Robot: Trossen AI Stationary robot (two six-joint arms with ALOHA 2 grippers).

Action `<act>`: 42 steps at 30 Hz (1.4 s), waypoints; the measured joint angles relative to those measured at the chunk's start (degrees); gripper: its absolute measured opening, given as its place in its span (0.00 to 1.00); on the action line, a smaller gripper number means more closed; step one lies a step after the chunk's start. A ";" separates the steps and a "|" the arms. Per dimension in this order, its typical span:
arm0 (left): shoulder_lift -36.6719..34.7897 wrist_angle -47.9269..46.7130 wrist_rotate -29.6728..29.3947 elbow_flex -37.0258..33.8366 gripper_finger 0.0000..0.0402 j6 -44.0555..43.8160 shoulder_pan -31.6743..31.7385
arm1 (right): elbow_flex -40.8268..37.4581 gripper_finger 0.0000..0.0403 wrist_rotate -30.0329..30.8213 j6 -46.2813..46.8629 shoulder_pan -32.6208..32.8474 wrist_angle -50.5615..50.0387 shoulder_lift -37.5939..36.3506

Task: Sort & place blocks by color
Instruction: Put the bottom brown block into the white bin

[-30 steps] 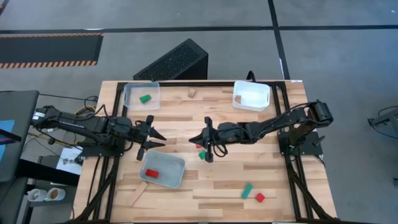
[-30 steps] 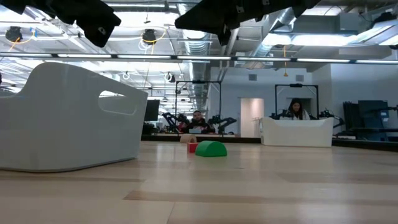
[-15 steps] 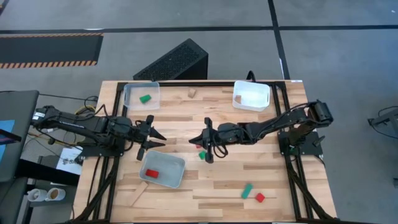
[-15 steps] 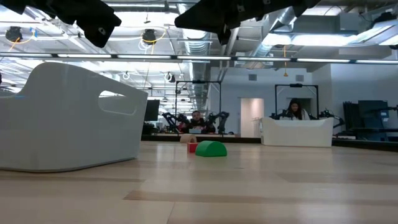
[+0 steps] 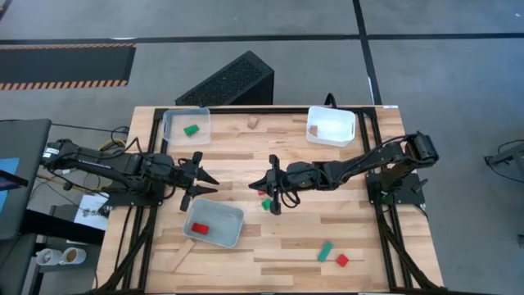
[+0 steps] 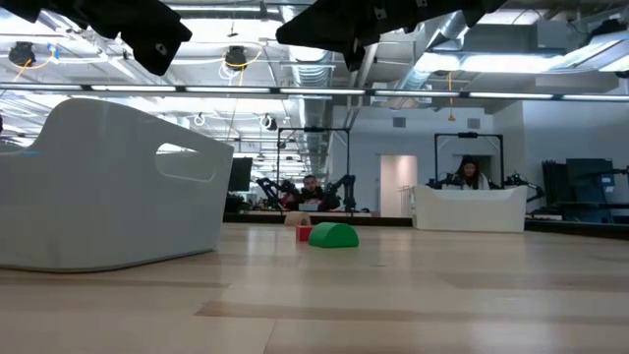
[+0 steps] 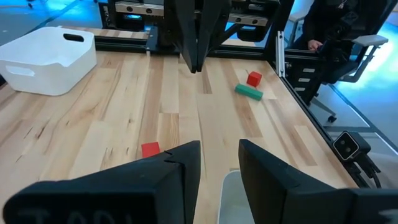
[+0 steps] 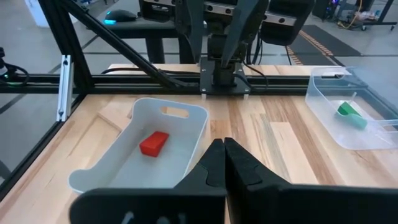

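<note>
In the high view my left gripper hovers open just beyond the far edge of the near white tray, which holds a red block. My right gripper faces it at mid-table, shut and holding nothing; its wrist view shows the fingers closed together. A red block and a green block lie on the table beside the right gripper. The left wrist view shows that red block past my open fingers. In the low view, both blocks sit on the table.
A translucent tray at the far left holds a green block. A white tray at the far right holds a light wood block. Loose on the table are a wood block, a wood bar, a green bar and a red cube.
</note>
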 joint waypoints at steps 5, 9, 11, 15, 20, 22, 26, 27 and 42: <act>0.00 0.01 0.00 0.00 0.24 0.01 0.00 | 0.00 0.02 0.00 0.00 0.00 0.00 0.00; 0.00 0.01 0.00 0.00 0.24 0.00 0.00 | -0.02 0.02 0.00 0.00 0.00 0.00 0.00; 0.00 0.00 -0.01 0.00 0.24 0.01 0.00 | -0.02 0.02 0.00 0.01 0.00 0.00 0.00; 0.16 0.05 -1.17 0.00 0.24 0.00 0.00 | -0.02 0.02 0.00 0.01 0.00 0.00 0.00; 2.33 0.99 -3.96 0.00 0.24 -0.12 0.00 | -0.02 0.02 0.00 0.00 0.00 0.04 0.00; 3.59 1.03 -5.49 0.00 0.24 -0.34 0.00 | -0.02 0.02 0.00 0.02 0.00 0.04 0.00; 5.83 1.24 -6.36 0.00 0.24 -0.67 0.02 | -0.02 0.02 0.00 0.02 0.00 0.05 0.00; 6.40 1.58 -6.39 0.00 0.24 -0.44 0.02 | -0.02 0.02 0.00 0.02 0.00 0.06 0.00; 2.64 8.41 -9.31 -0.02 0.24 -1.88 0.02 | -0.02 0.02 -0.05 0.07 0.15 -0.42 0.00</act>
